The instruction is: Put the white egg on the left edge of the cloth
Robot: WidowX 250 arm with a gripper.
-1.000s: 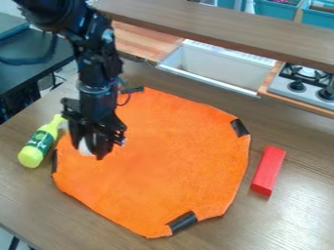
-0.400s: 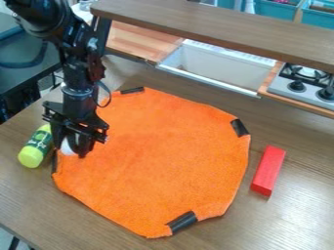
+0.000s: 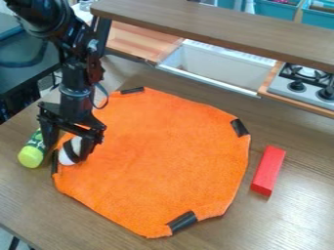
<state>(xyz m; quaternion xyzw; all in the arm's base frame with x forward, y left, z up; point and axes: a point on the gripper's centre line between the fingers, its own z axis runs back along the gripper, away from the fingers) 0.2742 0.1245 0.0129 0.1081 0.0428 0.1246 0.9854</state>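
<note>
Close by, a yellow-green bottle crowds the tool, spread wide around the white egg.

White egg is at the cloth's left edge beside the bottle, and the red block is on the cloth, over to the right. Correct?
Not quite: the camera view shows the red block on the table, to the right of the cloth. The white egg is at the cloth's left edge, beside the bottle.
</note>
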